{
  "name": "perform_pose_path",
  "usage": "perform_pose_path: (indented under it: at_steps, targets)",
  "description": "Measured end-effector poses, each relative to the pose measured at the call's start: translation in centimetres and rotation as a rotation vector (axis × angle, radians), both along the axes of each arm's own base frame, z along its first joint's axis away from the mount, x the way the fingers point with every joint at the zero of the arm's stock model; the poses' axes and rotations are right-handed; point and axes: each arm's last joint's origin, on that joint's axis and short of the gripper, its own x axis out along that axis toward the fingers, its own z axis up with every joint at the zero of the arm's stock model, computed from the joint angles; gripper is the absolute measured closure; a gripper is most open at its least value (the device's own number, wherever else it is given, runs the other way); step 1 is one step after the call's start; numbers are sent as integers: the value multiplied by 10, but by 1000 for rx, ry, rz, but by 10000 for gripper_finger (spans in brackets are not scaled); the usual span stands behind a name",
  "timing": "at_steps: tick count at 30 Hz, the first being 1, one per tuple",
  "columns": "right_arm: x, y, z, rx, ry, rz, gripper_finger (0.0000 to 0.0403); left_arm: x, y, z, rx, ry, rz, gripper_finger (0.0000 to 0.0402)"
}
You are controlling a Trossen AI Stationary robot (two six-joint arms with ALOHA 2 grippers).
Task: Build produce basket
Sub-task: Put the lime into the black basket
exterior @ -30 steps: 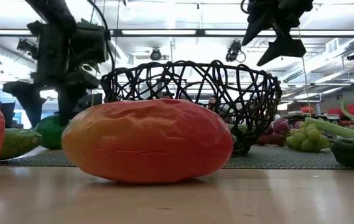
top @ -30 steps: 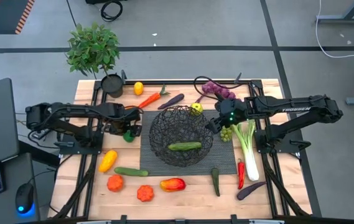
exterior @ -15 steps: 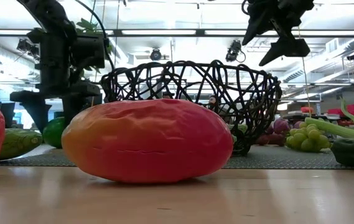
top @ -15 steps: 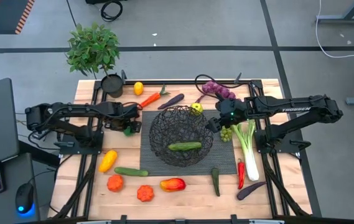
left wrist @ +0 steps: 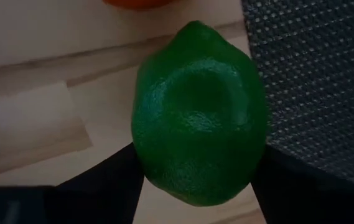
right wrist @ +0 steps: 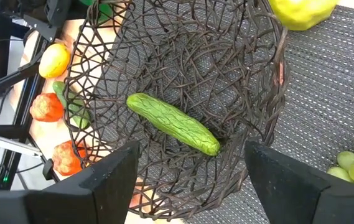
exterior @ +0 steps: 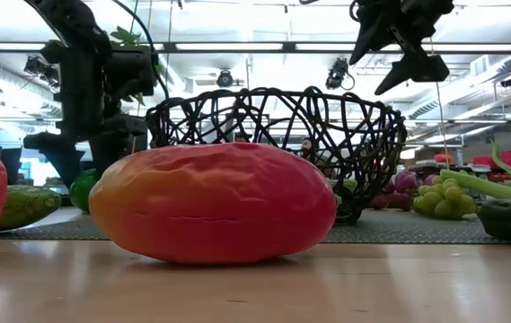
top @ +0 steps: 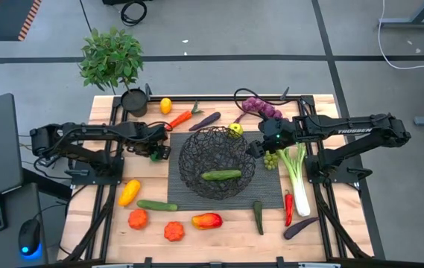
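The black wire basket (top: 215, 160) stands on a grey mat at the table's middle, with one green cucumber (top: 221, 175) lying in its bottom (right wrist: 173, 124). Left of the basket a green lime (left wrist: 198, 112) rests on the wood at the mat's edge. My left gripper (top: 156, 151) points down over the lime, one finger on each side of it. My right gripper (top: 260, 149) hangs open, high above the basket's right rim (exterior: 399, 54), with nothing between its fingers. More produce lies around the basket. My left gripper has the lime between its two fingers, which meet its two opposite sides (left wrist: 138, 168) near one end. The fingers come from above, pointing down. The lime still lies on the table (exterior: 84, 188), long axis level.
A potted plant (top: 111, 59) stands at the far left corner. Carrot (top: 179, 119), lemon (top: 165, 105) and aubergine (top: 206, 120) lie behind the basket. Grapes (top: 270, 160), leek (top: 297, 175) and chili (top: 288, 208) lie to its right. Tomatoes (top: 138, 218), a cucumber (top: 156, 205) and a red-orange fruit (top: 206, 220) lie along the near side.
My left gripper has shifted a little toward the back of the table and sunk over the lime, turning slightly. In the low view its fingers now stand closer together around the lime. The lime stays on the table. My right gripper has kept its place.
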Motion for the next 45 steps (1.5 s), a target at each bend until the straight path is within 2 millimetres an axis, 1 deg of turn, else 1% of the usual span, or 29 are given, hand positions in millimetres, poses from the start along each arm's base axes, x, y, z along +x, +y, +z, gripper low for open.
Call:
perform_pose_path:
  at_steps: [4, 7, 9, 11, 15, 22, 25, 27, 32, 40, 42, 45]
  targets:
    - [0, 0, 0, 0, 0, 0, 108, 0, -1, 4, -33, -44, -9, 158]
    - [0, 0, 0, 5, 4, 4, 108, -1, -2, 9, -42, -88, -11, 153]
    - [0, 1, 0, 23, 3, 20, 108, -1, -1, 18, -44, -126, -10, 149]
    - [0, 2, 0, 46, 6, 39, 108, 2, 0, 30, -40, -177, -16, 148]
    - [-3, 3, 0, 77, 18, 65, 108, 7, 0, 65, -8, -285, -43, 152]
    - [-11, 3, 4, 81, 8, 70, 108, 8, -1, 118, 31, -327, -114, 149]
    - [-13, 3, 7, 68, -5, 69, 108, 17, -2, 140, 91, -436, -154, 150]
    - [-15, 3, 8, 58, -12, 79, 108, 24, -5, 149, 132, -518, -184, 151]
    - [-18, 3, 11, 37, -23, 98, 108, 42, -16, 156, 165, -653, -259, 147]
    - [-23, 3, 12, 38, -19, 106, 108, 78, -34, 150, 270, -745, -440, 146]
    - [-25, 3, 13, 45, -15, 99, 108, 84, -36, 146, 267, -742, -434, 146]
    - [-27, 3, 12, 64, 5, 81, 108, 90, -35, 138, 215, -722, -365, 145]
